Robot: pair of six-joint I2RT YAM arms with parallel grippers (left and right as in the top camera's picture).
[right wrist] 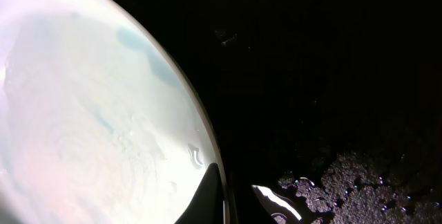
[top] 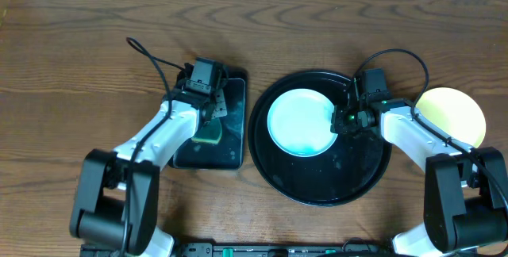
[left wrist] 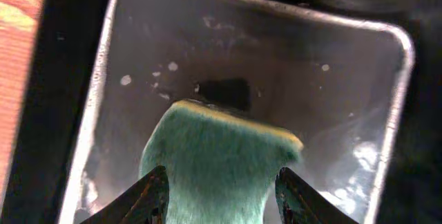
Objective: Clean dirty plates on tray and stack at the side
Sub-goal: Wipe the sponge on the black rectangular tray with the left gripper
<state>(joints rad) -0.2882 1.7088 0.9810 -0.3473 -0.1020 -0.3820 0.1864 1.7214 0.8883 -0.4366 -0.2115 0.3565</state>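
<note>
Tray (top: 317, 187) — large, round, glossy black, raised rim, wet; right of the tabletop's centre. Pale mint plate (top: 302, 122) lies inside it, toward the far-left rim, faintly smeared teal. Pale yellow plate (top: 451, 113) — on the tabletop near the right edge.
</note>
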